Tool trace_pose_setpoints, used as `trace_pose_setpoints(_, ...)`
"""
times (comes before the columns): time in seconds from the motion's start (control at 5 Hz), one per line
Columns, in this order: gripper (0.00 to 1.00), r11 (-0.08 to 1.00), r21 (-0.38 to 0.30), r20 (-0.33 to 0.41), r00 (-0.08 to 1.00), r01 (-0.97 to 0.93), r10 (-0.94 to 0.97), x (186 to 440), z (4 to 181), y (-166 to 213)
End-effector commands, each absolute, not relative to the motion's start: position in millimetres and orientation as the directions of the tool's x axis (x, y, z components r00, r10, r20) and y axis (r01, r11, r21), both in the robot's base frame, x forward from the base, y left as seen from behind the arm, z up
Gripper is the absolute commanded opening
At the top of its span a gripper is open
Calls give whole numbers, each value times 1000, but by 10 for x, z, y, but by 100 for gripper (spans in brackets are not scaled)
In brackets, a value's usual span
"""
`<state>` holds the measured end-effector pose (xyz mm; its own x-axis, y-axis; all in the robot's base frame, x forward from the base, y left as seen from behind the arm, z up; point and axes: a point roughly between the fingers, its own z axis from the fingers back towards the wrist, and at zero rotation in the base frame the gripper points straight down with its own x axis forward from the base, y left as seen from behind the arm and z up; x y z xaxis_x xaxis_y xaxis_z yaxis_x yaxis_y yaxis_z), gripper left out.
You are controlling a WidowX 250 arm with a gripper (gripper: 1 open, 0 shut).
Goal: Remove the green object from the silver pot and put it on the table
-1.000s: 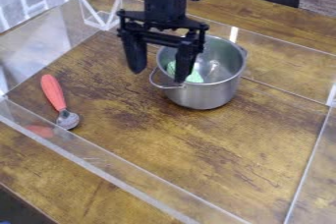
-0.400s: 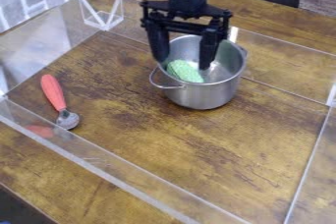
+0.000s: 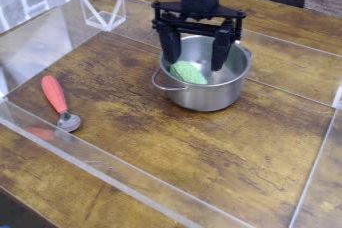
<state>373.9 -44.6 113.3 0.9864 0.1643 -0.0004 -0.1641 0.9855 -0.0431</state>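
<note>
The black gripper (image 3: 198, 52) points straight down from its upright arm, both fingers spread wide apart.

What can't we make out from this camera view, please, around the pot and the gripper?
- Green object: partly hidden by a gripper finger; its full shape is unclear.
- Pot far inside wall: partly covered by the fingers.
- Fingertip depth: unclear whether they reach inside the pot or hang above it.
- Arm: cut off by the top edge.
- Spoon bowl: too small for detail.

Green object (image 3: 191, 73) inside silver pot (image 3: 203, 90), mid-table (image 3: 254, 162); gripper (image 3: 198, 50) directly above pot; spoon (image 3: 56, 102) far left.
</note>
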Motion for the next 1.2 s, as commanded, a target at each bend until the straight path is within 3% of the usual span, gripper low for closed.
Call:
trace_pose_setpoints(0.0, 100, 986, -56, 78, 984, -156, 160, 3831, 1315, -501)
trace_pose_setpoints(1.0, 100, 981, -57, 146, 970, -187, 193, 3878, 1300, -465)
